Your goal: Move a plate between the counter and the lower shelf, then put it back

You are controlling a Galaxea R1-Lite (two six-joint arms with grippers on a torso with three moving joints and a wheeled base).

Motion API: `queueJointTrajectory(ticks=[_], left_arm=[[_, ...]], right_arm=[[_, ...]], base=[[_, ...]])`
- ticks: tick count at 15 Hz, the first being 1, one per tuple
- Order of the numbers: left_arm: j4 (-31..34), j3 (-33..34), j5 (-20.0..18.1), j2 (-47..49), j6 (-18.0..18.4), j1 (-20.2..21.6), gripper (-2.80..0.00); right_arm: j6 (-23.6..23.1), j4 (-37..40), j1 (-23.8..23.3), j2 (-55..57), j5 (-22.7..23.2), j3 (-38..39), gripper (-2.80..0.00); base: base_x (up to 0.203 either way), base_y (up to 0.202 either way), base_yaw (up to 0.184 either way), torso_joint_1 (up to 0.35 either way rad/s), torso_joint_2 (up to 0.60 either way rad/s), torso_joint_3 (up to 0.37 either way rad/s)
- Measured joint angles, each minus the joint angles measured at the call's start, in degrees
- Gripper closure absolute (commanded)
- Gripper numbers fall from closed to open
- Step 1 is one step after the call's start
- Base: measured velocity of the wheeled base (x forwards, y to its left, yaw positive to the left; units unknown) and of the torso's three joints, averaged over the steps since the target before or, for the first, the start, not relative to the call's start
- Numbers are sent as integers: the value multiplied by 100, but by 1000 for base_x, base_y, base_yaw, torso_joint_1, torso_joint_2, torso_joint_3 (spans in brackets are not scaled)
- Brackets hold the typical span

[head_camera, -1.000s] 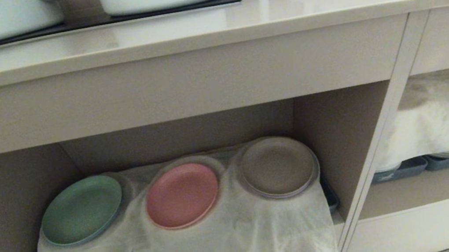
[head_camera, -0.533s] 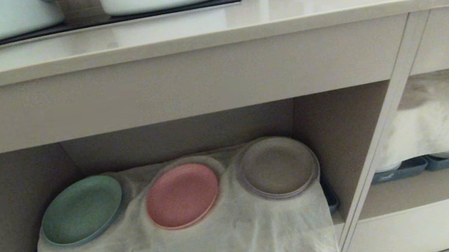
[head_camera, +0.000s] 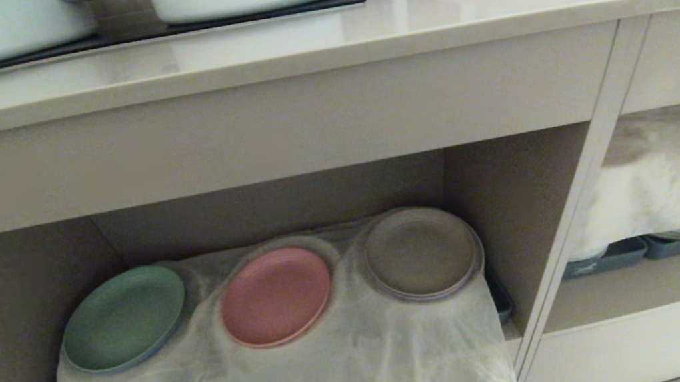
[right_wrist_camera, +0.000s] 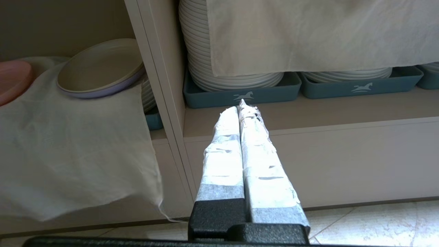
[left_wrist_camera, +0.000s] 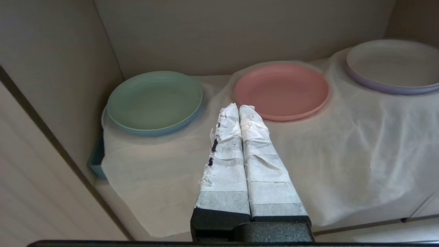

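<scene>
The left gripper [left_wrist_camera: 239, 107] points into the cubby with its white-taped fingers pressed together on nothing, tips just short of the small round pink plastic plate [left_wrist_camera: 281, 91], which lies on the wrinkled white cloth [left_wrist_camera: 343, 144] of the lower shelf [head_camera: 25, 292] between a green plate [left_wrist_camera: 154, 99] and a brown-grey plate [left_wrist_camera: 394, 65]. To lift it cleanly, the fingers likely need to spread first, then take the pink plate's near rim without snagging cloth. The right gripper [right_wrist_camera: 241, 104], likewise closed and empty, hangs beyond the brown-grey plate, before the dark trays [right_wrist_camera: 240, 92].

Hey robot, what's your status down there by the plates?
Left gripper shut, empty, near pink plate. Right gripper shut, empty, parked outside. Plate on shelf cloth, between green plate and grey plate.
</scene>
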Motion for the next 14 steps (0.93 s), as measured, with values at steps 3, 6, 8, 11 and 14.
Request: queueJointTrajectory(ticks=[3, 6, 8, 11, 14], left_arm=[[83, 179, 264, 0, 173, 0, 0], [132, 220, 302, 0, 66, 0, 0], [137, 227, 303, 0, 54, 0, 0], [137, 229, 305, 0, 51, 0, 0], [137, 229, 307, -2, 47, 0, 0]], right_arm=[[1, 0, 0, 0, -1, 0, 0], [0, -2, -2, 0, 1, 0, 0], [-2, 0, -2, 0, 0, 0, 0], [-2, -2, 0, 0, 0, 0, 0], [1, -2, 0, 0, 2, 0, 0]], base=[[0, 0, 0, 0, 0, 0], [0, 0, 0, 0, 0, 0], [0, 0, 0, 0, 0, 0], [0, 0, 0, 0, 0, 0], [0, 0, 0, 0, 0, 0]])
